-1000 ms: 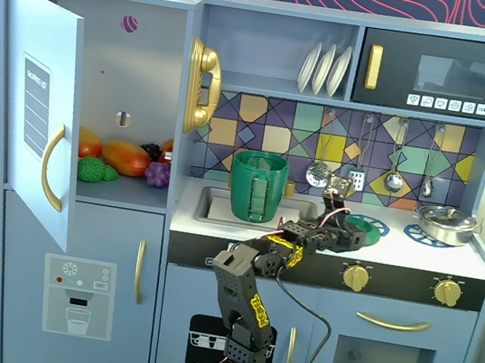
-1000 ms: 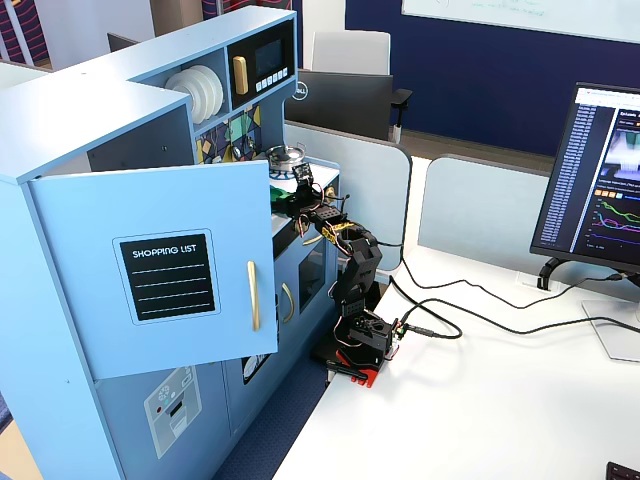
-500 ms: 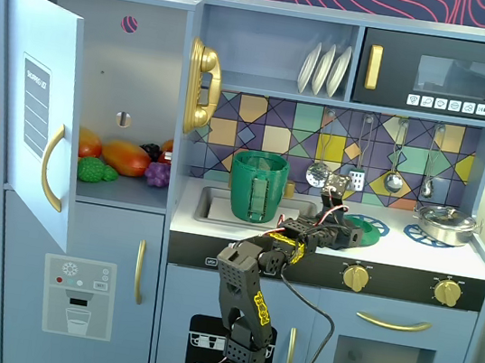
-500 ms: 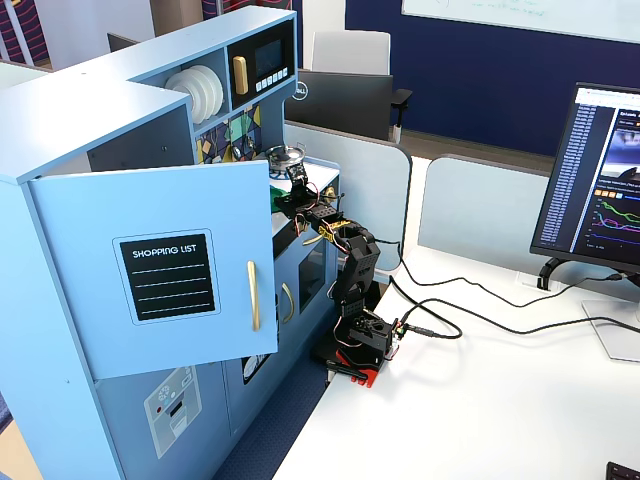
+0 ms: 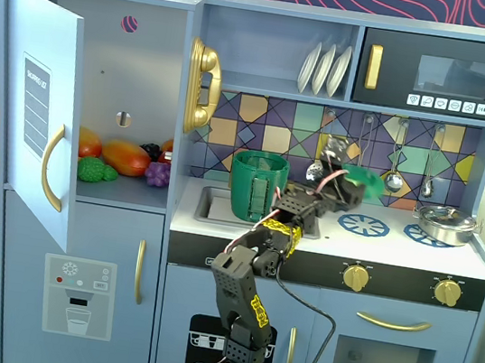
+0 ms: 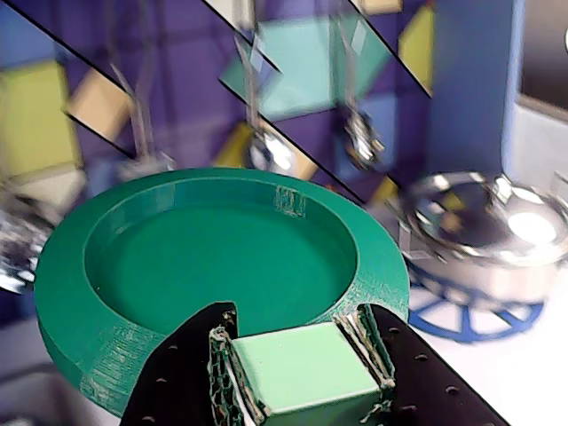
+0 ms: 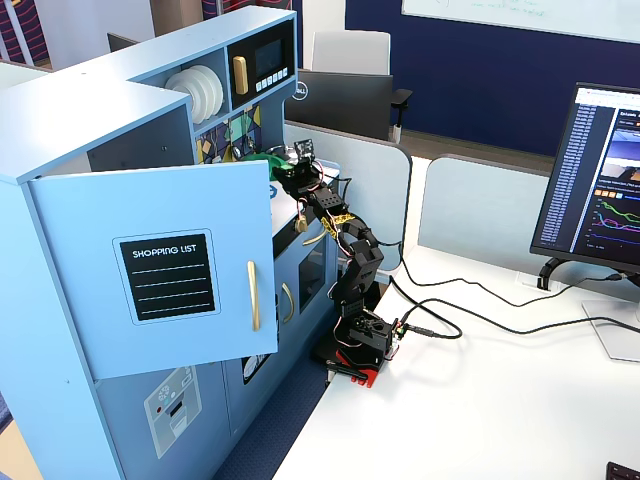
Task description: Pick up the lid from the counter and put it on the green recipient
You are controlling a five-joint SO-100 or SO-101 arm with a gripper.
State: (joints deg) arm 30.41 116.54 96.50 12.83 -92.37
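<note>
I have the pincer (image 6: 304, 368) clamped on the lid (image 6: 222, 266) — in the wrist view both black fingers (image 6: 182, 377) press the sides of the pale green block handle, and the dark green disc spreads out ahead of the fingertips. In a fixed view the lid (image 5: 365, 183) rides tilted in the air at the end of the arm, clear of the white counter (image 5: 396, 250) below it.

The green pot (image 5: 257, 186) stands left of the pincer (image 5: 357, 188) in that fixed view, upright at the sink, open at the top, its ribbed strap handle facing the camera. Lid and pot are apart — the arm's forearm spans the gap between them.

Right of the pincer in the wrist view sits a silver pot (image 6: 484, 244) over a blue burner ring (image 6: 479, 315). Beyond the lid, blurred utensils hang against the coloured tile wall (image 6: 53, 106).

From the other fixed view I can only see the pincer (image 7: 283, 160) partly, behind the open cabinet door (image 7: 165, 265); the arm's base stands on the white desk (image 7: 480, 400).
</note>
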